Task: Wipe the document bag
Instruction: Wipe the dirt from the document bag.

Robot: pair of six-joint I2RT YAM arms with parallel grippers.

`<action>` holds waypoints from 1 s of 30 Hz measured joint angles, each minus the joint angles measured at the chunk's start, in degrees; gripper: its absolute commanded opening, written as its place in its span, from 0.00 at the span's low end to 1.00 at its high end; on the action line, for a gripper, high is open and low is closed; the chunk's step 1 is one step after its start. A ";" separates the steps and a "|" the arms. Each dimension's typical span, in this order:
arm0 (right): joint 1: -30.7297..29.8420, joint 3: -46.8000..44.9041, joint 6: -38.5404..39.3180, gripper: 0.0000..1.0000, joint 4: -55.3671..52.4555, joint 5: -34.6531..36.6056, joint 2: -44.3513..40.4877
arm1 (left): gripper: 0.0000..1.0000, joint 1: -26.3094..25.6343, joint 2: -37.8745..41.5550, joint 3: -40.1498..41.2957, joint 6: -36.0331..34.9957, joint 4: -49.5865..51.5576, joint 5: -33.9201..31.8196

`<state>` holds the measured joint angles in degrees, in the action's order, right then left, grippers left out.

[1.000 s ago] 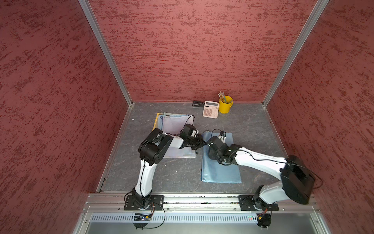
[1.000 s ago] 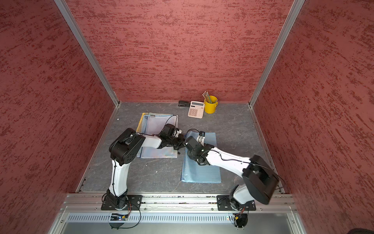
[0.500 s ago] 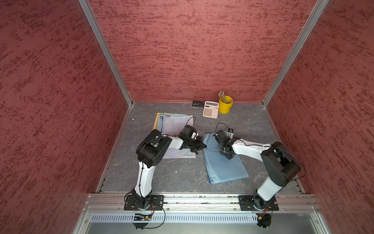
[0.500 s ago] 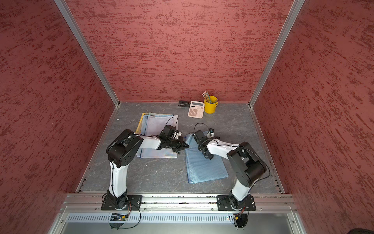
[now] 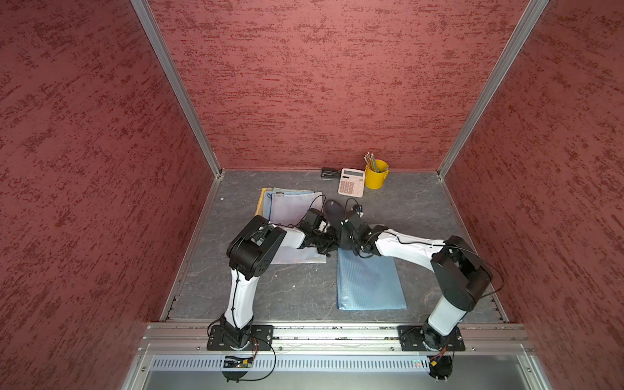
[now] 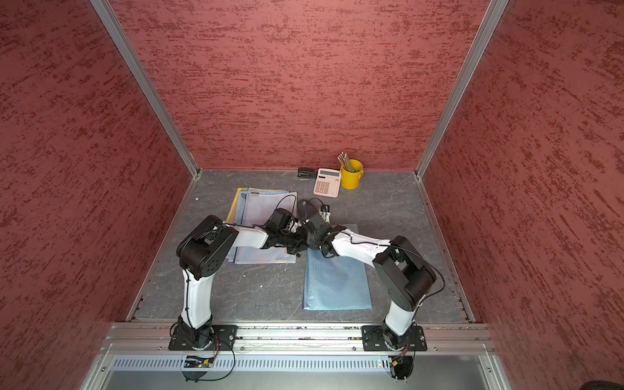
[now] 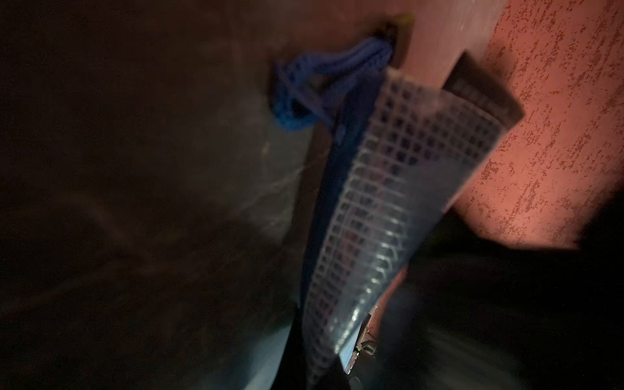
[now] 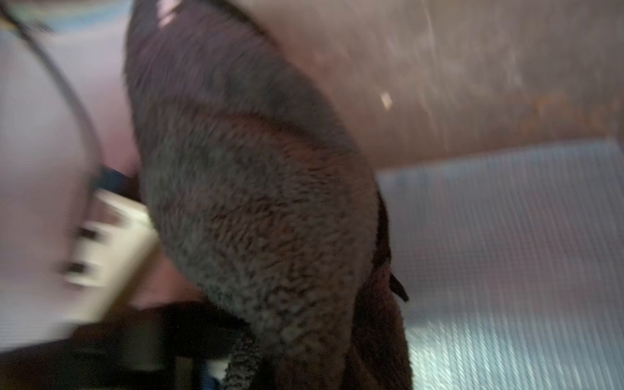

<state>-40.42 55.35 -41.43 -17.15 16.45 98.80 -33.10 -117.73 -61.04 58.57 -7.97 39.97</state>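
Since half a second ago, your right arm has swung back toward the left one, and the blue document bag [image 5: 369,283] has turned straight again on the surface [image 5: 270,297]. Your left tool [image 5: 325,249] is clenched on the bag's far corner, which curls upward in the left wrist view. Your right tool [image 5: 339,223], just beside the left tool, grips a dark cloth [image 5: 332,209]. The cloth reaches ahead of that tool, beside a stack of mesh bags [image 5: 292,207]. The bag's body extends behind both tools.
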 measured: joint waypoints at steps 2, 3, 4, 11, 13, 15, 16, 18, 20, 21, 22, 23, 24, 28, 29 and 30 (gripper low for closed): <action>0.28 -4.55 -2.80 0.00 -1.84 1.53 -2.19 | 0.00 -0.11 0.02 -0.50 -0.37 1.27 0.00; 0.28 -5.55 -3.80 0.00 -3.61 1.99 -4.59 | 0.00 -0.15 0.13 -0.61 -0.50 1.92 -0.07; 0.26 -7.19 -5.16 0.00 -6.21 2.62 -7.89 | 0.00 -0.04 0.39 -0.68 -0.66 2.78 -0.17; -4.44 -12.68 -16.15 0.00 -30.64 6.10 -27.56 | 0.00 2.10 0.85 -0.76 -1.90 4.61 -0.39; -6.47 -12.63 -17.11 0.00 -34.47 6.27 -29.20 | 0.00 2.32 0.85 -1.16 -2.32 5.38 -0.46; -7.82 -12.11 -16.13 0.00 -34.93 5.99 -29.77 | 0.00 2.29 0.85 -1.84 -2.89 6.60 -0.76; -8.37 -11.56 -14.71 0.00 -33.59 5.46 -29.46 | 0.00 2.29 0.85 -2.29 -3.15 7.30 -0.96; -9.16 -10.08 -12.39 0.00 -29.35 4.35 -27.74 | 0.00 2.29 0.85 -3.02 -3.43 8.11 -1.20; -10.86 -8.50 -10.08 0.00 -23.04 2.45 -23.76 | 0.00 2.23 0.85 -3.48 -3.61 8.48 -1.42; -11.63 -8.17 -9.51 0.00 -20.79 1.68 -22.14 | 0.00 2.19 0.85 -3.52 -3.65 8.57 -1.49; -12.79 -8.17 -9.22 0.00 -18.14 0.90 -20.15 | 0.00 2.19 0.85 -3.54 -3.80 8.79 -1.57; -13.99 -8.55 -9.51 0.00 -16.37 0.17 -18.32 | 0.00 2.19 0.85 -3.56 -3.87 9.03 -1.70; -14.80 -9.29 -10.03 0.00 -15.39 -0.33 -17.38 | 0.00 2.19 0.85 -3.58 -3.93 9.29 -1.77; -19.47 -18.43 -18.71 0.00 -14.53 -1.88 -19.28 | 0.00 2.16 0.85 -4.46 -4.11 10.64 -2.01; -20.98 -19.85 -21.64 0.00 -15.45 -2.23 -22.01 | 0.00 2.05 0.83 -4.92 -4.28 11.10 -1.95; -22.23 -21.22 -24.28 0.00 -16.81 -2.49 -24.30 | 0.00 1.92 0.85 -5.35 -4.44 11.47 -1.99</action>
<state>-62.65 34.13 -65.71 -33.95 13.96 74.50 -31.18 -116.88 -66.39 54.13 3.51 37.98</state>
